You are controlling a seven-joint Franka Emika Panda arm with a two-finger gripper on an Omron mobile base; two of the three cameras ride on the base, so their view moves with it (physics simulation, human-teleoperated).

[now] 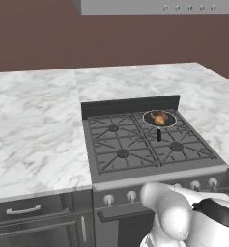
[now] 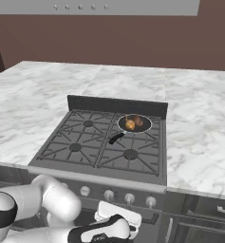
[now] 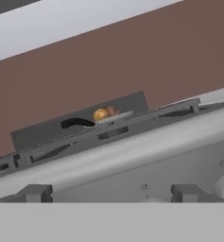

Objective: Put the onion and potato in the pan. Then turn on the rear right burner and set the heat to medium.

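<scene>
Pan (image 2: 134, 124) sits right of centre in the right base view, on the rear right burner (image 2: 133, 127), black handle pointing toward lower left of frame. Onion (image 2: 130, 125) and potato (image 2: 138, 121) both lie inside it, side by side, onion to the left. In the hand view, gripper (image 3: 113, 193) at bottom centre, low before the stove front (image 3: 132, 170); fingertips (image 3: 35, 193) spread wide, holding nothing. No legible writing: hood buttons (image 2: 79, 7) and stove knobs (image 2: 107, 194) too small to read.
</scene>
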